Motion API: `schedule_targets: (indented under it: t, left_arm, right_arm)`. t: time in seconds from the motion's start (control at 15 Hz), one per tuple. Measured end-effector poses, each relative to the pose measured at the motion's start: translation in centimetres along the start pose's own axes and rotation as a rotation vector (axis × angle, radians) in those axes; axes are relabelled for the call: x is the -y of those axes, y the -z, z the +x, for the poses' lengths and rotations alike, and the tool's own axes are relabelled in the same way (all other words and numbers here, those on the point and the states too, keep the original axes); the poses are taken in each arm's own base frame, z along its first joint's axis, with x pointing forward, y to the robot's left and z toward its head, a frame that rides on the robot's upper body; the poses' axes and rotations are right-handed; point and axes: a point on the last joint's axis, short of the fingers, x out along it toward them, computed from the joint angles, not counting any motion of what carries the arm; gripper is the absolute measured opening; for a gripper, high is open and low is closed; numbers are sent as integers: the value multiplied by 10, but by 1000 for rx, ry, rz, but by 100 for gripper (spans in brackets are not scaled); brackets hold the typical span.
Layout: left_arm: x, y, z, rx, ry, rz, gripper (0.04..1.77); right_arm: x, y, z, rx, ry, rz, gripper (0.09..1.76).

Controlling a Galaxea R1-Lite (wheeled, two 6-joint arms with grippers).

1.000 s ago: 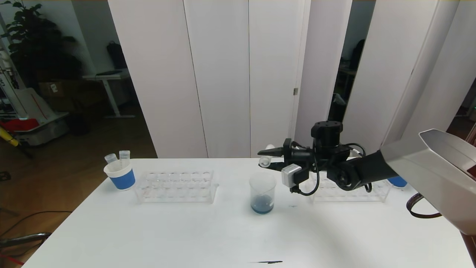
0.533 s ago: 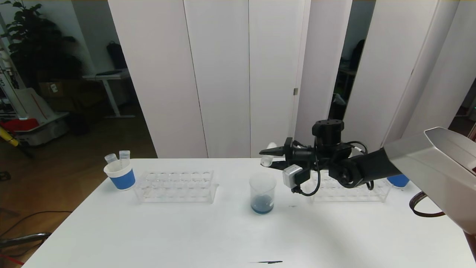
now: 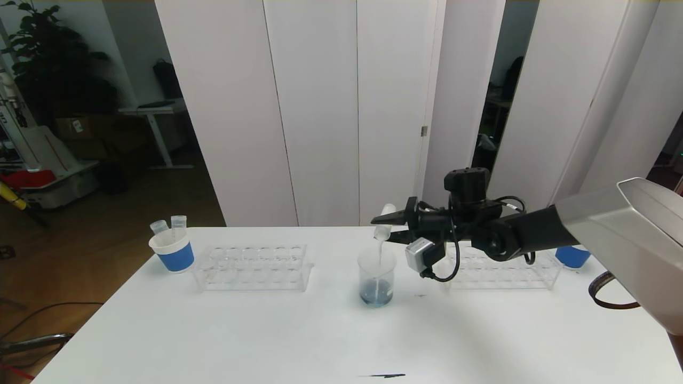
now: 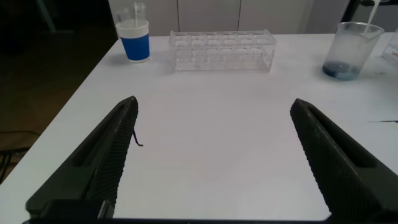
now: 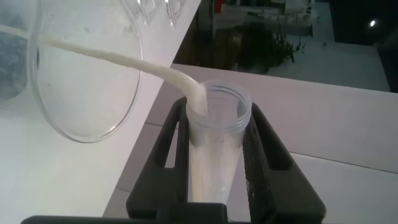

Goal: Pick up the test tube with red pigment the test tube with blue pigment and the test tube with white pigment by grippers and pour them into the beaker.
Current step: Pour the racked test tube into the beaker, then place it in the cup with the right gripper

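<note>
The table [image 3: 267, 330] is plain white, with one short dark mark [image 3: 381, 375] near its front edge. The beaker [image 3: 376, 277] is clear glass holding a shallow blue pool, and a thin whitish-cream stream [image 3: 379, 250] falls into it from the clear tube [image 3: 383, 226], whose inside is coated pale cream in the right wrist view. The right gripper [image 3: 385, 226] is black, with a small light grey block just behind it; its arm turns from black to silver-grey. The left gripper [image 4: 214, 162] has dark grey fingers with a fine ribbed pattern. Both racks [image 3: 251, 266] are colourless and see-through. The paper cup [image 3: 173, 249] is white with a broad blue band. The panels [image 3: 320, 106] behind are white.
</note>
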Motion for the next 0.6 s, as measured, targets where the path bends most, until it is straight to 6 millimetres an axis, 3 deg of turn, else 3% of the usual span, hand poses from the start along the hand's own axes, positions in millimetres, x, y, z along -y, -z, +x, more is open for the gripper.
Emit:
schedule_targets:
  t: [0.6]
  left_arm:
    - [0,0,0,0,0,0,175]
  right_arm:
    - [6,1,-1,-15,-42,-84,58]
